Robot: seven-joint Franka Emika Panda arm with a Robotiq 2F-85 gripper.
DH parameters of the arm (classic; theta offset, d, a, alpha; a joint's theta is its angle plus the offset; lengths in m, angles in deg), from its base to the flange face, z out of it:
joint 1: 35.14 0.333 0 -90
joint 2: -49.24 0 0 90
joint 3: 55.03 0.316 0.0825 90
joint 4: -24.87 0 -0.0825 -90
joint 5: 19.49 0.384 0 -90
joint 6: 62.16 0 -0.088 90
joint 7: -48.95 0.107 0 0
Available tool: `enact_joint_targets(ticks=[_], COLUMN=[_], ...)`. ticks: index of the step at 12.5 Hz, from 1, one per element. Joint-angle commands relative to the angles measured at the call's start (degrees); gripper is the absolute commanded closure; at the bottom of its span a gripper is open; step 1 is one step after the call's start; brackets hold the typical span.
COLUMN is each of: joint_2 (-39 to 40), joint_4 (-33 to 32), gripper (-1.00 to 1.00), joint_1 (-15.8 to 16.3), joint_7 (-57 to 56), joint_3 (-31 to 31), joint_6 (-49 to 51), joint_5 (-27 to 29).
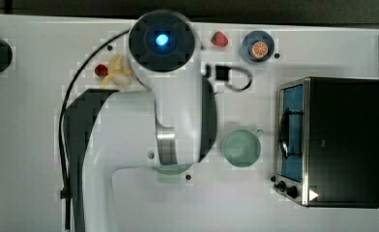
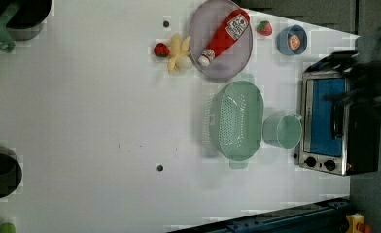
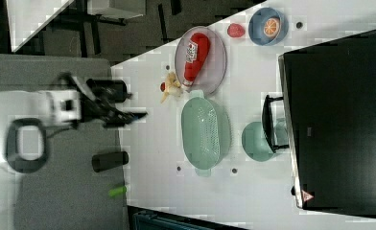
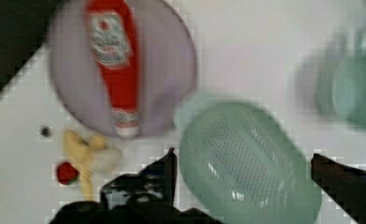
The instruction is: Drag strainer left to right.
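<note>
Pale mint-green plastic showed as a sliver in the top view: I saw just the edge of the strainer (image 1: 170, 172) poking out beneath the white arm, with the green cup (image 1: 241, 147) to the top view's right of it and the toaster oven (image 1: 328, 141) further right on the white table (image 1: 28, 121).

In the left view I had the strainer (image 2: 236, 121) whole, lying hole-dotted side up, below the grey plate (image 2: 221, 40) that carried the ketchup bottle (image 2: 225, 36). The cup (image 2: 283, 130) stood just beside the strainer, between it and the oven (image 2: 332, 121). A banana (image 2: 178, 53) and a small red fruit (image 2: 161, 49) lay to the left view's left of the plate.

In the right view the gripper (image 3: 128, 115) hung high over the table, well above the strainer (image 3: 205, 132); there I could not tell how the fingers stood.

In the wrist view the two dark fingers (image 4: 165, 170) were spread wide apart, released, with the strainer (image 4: 246, 163) seen between them and nothing gripped.
</note>
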Motion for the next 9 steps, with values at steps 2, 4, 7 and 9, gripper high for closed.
enact_joint_targets(ticks=[2,4,7,9], joint_2=[-0.8,-1.3,-1.5,-1.5], joint_4=[8.3,11.2,11.9,11.8], gripper=[-1.0,-1.0,-1.0,-1.0], joint_1=[-1.5,-1.5,-1.5,-1.5], joint_7=[-13.8,-13.7,-13.9,-13.9], joint_3=[-4.4,-4.6,-4.8,-4.8], joint_6=[8.0,13.8,17.4,17.3], joint_5=[-2.0,-1.8,-1.6,-1.6])
